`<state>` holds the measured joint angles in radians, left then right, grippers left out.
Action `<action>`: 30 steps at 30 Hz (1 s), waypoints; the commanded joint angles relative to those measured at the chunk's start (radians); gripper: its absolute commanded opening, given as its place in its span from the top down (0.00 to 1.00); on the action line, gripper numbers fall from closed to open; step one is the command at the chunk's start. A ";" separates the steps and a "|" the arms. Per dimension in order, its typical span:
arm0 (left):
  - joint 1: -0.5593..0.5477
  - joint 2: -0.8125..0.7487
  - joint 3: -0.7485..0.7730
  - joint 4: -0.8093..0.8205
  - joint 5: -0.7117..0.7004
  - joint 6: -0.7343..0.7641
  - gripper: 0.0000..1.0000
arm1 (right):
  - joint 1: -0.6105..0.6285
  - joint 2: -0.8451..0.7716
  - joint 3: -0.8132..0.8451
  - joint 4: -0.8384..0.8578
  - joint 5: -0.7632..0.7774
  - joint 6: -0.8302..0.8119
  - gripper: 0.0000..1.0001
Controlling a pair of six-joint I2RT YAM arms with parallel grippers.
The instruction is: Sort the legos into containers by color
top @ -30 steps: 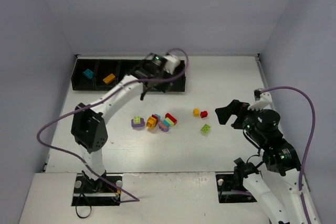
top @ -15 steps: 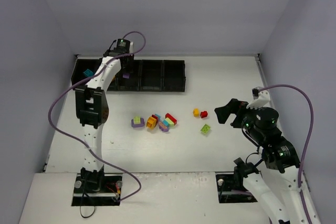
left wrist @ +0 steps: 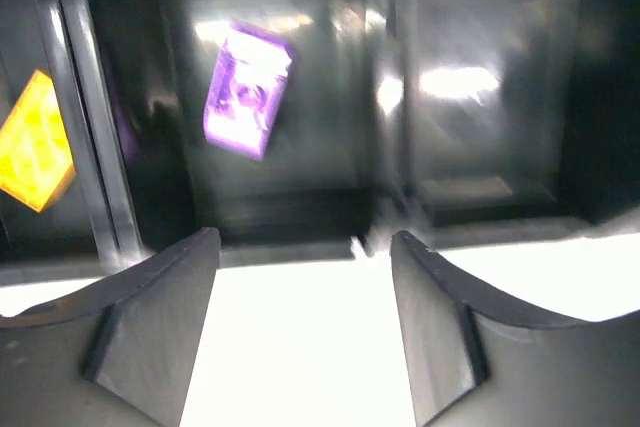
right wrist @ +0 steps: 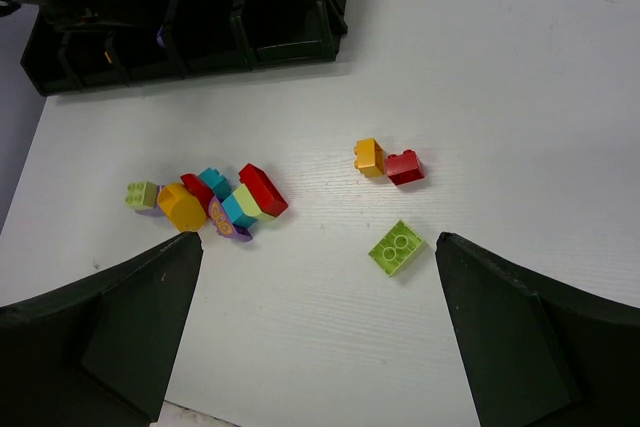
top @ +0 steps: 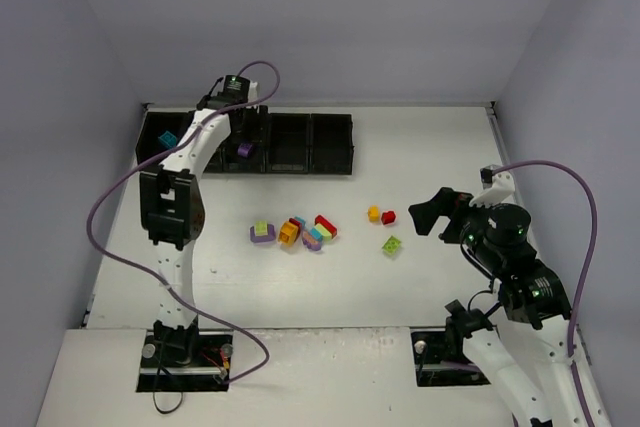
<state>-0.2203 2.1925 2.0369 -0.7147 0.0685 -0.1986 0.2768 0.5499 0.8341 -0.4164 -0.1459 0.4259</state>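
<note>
The left tool hangs over the bins at the far edge of the desk, its fingers spread wide with nothing between them. Below it a purple brick lies in the third bin from the left. An orange brick lies in the bin beside that, and a teal brick in the end bin. The two right-hand bins look empty.

The right tool is also wide and empty. It sits above the desk's right side and faces the loose bricks. A lime brick lies closest to it, just ahead and a little right of the gap between its fingers. An orange-red pair sits just beyond, the two touching. The cluster of mixed colours lies further left, about midway between the arms, with a lime-on-purple stack at its outer end.

The next pick looks like one for the left arm, though the lime brick and the pair are near the right tool and well apart from the left one. The lime brick's long axis runs diagonally across the wrist view, skewed to the line between the fingers. The wrist would probably need a twist before closing across the short sides. The left arm would have to pull back toward its base to reach the cluster.
</note>
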 commanded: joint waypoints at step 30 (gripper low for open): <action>-0.875 0.055 -0.156 0.287 -0.134 -0.315 0.35 | 0.005 -0.176 0.037 0.045 0.075 0.017 0.00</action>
<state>-1.0824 2.2551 1.8290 -0.4683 0.0021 -0.5018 0.2768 0.3691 0.8394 -0.4255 -0.0673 0.4454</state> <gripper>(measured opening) 0.658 0.999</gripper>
